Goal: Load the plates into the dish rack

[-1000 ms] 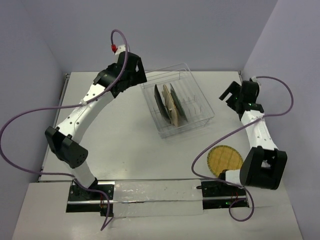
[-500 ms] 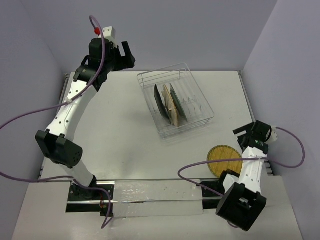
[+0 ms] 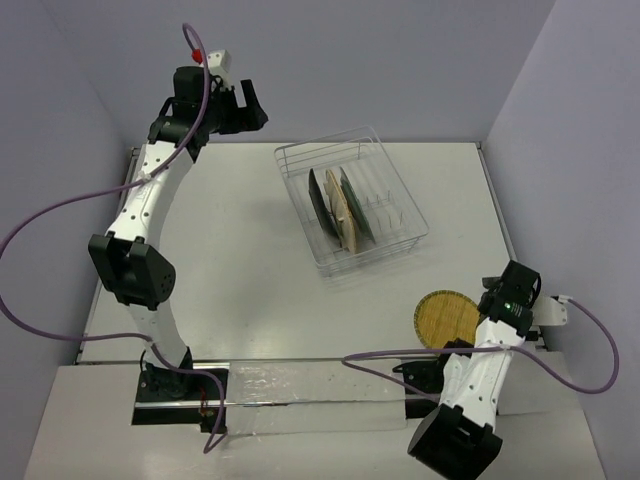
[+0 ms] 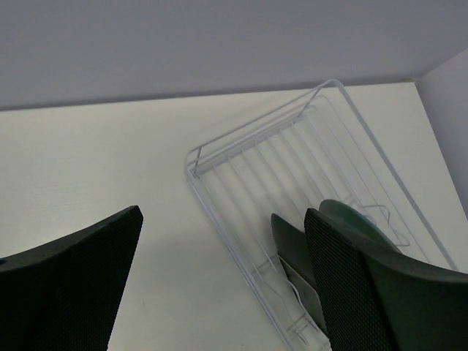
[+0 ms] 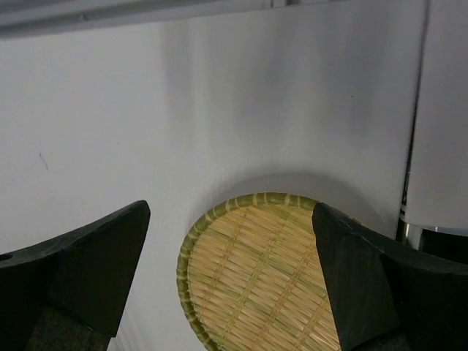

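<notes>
The dish rack (image 3: pixel 352 200) sits on the table (image 3: pixel 240 260) with its long axis on a diagonal, from far left to near right in the overhead view. Three plates stand on edge side by side in its nearer half, their rims running roughly along that axis: a dark plate (image 3: pixel 318 200), a tan woven plate (image 3: pixel 343 218) and a green plate (image 3: pixel 358 205) (any pattern on the dark one is too small to make out). The round woven plate (image 3: pixel 446 318) lies flat on the table, well to the near right of the rack. The left gripper (image 3: pixel 245 105) hangs in the air to the far left of the rack, fingers spread wide and empty. The right gripper (image 5: pixel 230 270) hovers over the round woven plate, equally wide, with nothing between its fingers; it is not touching the plate. The right arm hides that plate's right edge from above, and the left wrist view cuts off the rack's near end.
</notes>
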